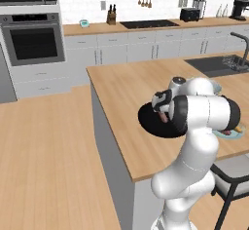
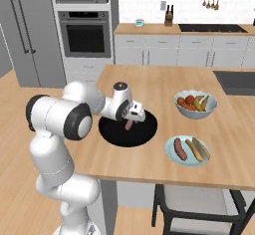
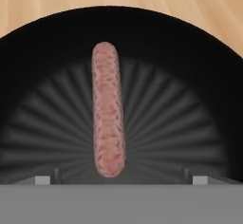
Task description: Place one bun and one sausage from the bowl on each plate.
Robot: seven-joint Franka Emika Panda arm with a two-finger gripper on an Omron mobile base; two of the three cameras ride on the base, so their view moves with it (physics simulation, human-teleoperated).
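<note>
We're hanging over the bowl (image 2: 142, 134), lining up on the last sausage (image 3: 108, 109).

Our gripper (image 2: 130, 120) is sitting wide and holding nothing, just above the sausage lying alone in the black bowl on the counter (image 2: 149, 84). In the hand view the sausage is running straight up the middle between the fingertips (image 3: 42, 179), so we're guessing that's why we're hovering here, set to straddle it. The pale blue plate (image 2: 169, 154) nearby is already carrying a sausage and what's looking like a bun, beside the fruit bowl (image 2: 211, 107).
</note>
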